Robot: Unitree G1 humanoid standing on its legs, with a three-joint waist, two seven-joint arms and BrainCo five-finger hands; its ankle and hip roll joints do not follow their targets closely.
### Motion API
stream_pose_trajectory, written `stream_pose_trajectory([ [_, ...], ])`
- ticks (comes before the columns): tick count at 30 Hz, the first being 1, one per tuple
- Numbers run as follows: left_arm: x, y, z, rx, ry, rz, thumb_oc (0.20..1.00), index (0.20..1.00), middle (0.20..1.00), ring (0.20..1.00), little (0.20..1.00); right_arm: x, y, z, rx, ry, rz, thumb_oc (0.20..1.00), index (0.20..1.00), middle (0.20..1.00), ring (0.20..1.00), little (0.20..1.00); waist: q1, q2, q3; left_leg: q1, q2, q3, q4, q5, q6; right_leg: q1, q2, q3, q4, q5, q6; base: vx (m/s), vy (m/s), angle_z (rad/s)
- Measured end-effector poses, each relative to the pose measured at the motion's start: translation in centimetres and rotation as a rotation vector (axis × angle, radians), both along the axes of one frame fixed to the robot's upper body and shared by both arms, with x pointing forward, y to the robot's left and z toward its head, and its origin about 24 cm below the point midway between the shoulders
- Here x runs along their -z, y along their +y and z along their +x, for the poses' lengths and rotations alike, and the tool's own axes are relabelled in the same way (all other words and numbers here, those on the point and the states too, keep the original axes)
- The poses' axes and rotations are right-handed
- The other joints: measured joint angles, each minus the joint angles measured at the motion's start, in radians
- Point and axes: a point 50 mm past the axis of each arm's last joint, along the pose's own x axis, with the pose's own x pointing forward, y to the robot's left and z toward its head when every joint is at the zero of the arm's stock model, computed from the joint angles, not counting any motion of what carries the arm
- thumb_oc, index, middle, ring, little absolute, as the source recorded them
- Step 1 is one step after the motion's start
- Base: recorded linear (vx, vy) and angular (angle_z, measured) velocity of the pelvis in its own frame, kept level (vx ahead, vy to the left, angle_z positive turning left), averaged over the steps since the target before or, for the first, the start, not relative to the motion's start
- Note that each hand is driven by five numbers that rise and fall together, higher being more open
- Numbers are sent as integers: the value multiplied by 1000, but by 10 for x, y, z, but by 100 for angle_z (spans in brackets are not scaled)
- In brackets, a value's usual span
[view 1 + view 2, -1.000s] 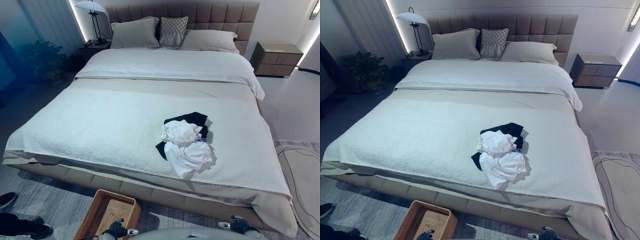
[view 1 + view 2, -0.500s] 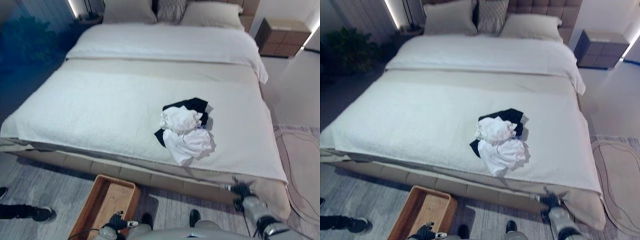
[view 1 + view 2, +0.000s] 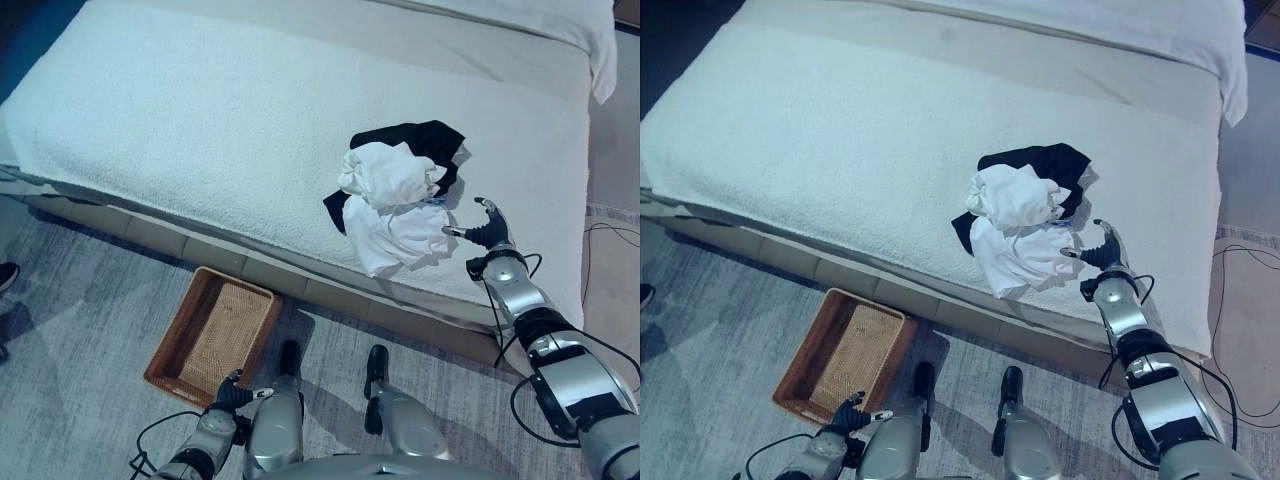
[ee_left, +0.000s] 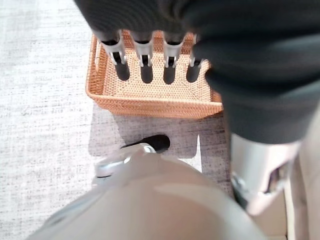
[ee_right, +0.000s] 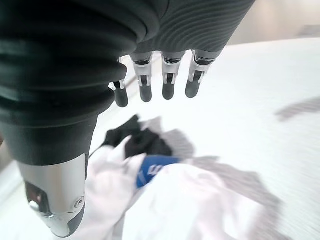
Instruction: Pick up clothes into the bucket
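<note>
R hand (image 3: 487, 229) w/ fingers (image 5: 169, 79) spread, just beside clothes (image 3: 395, 198) on bed (image 3: 200, 120); L hand (image 3: 228, 391) relaxed near basket (image 3: 212, 335).

The right hand (image 3: 487, 229) is reaching up over the bed's edge — fingers spread, now just beside the white and black clothes (image 3: 396, 193), where half a second ago it was hanging below the mattress — while the camera is tipping downward.
</note>
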Motion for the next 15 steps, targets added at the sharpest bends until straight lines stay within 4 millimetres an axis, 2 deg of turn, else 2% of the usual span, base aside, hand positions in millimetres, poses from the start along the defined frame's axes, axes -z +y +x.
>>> stream_pose_trajectory([
  [1,-5,-1,10,10,-32,1,1000,1000,1000,1000,1000,-16,-3,5,13,-41,-17,1000,1000,1000,1000,1000,1,1,27,-31,-11,-14,27,0,0,-31,-12,-8,43,-17,-1,-57,51,44],
  [2,-14,-3,28,17,-82,3,1000,1000,1000,1000,1000,-44,-11,12,53,-121,-41,1000,1000,1000,1000,1000,1,0,73,-81,-29,-32,65,0,0,-89,-36,-18,122,-49,-7,-57,38,45],
  [4,-24,-6,44,29,-138,6,1000,1000,1000,1000,1000,-69,-13,16,84,-203,-57,1000,1000,1000,1000,1000,24,-8,105,-133,-45,-46,95,0,0,-161,-64,-24,213,-79,-17,-70,27,38],
  [6,-31,-9,53,18,-186,-6,1000,1000,1000,1000,1000,-79,-16,17,104,-235,-66,1000,1000,1000,1000,1000,44,-13,117,-171,-63,-63,120,-1,0,-199,-83,-23,267,-102,-22,-33,13,35],
  [9,-32,-10,55,-8,-209,-15,1000,1000,1000,1000,1000,-87,-14,19,116,-266,-71,1000,1000,1000,1000,1000,66,-22,124,-195,-72,-70,124,-3,4,-224,-95,-25,294,-112,-21,-57,19,18],
  [13,-39,-9,62,-8,-247,1,1000,1000,1000,1000,1000,-122,-25,21,186,-337,-123,1000,1000,1000,1000,1000,60,-31,124,-310,-92,-97,162,3,13,-329,-115,-42,342,-123,-18,-7,26,22],
  [15,-40,-9,64,-15,-259,-1,1000,1000,1000,1000,1000,-129,-26,23,197,-340,-128,1000,1000,1000,1000,1000,69,-32,125,-351,-99,-105,173,5,16,-367,-121,-45,357,-123,-18,12,22,14],
])
